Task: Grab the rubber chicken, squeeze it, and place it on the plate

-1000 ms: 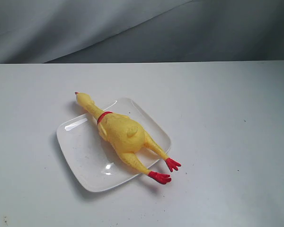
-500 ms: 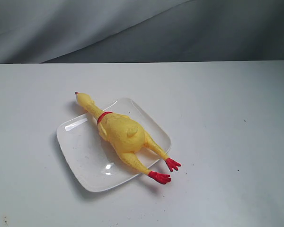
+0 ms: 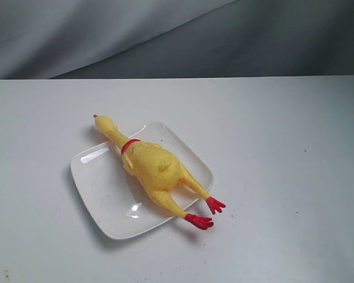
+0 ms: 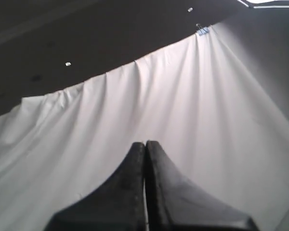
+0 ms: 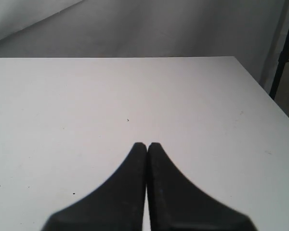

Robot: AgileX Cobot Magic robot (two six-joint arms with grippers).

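Left claw (image 4: 145, 144) and right claw (image 5: 147, 144) sit closed, empty. Left of centre, the rubber chicken (image 3: 153, 168) overhangs the plate (image 3: 100, 183); a bump could roll it off.

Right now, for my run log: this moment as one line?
rubber chicken: on plate, head and feet overhanging | left end effector: shut, empty | right end effector: shut, empty
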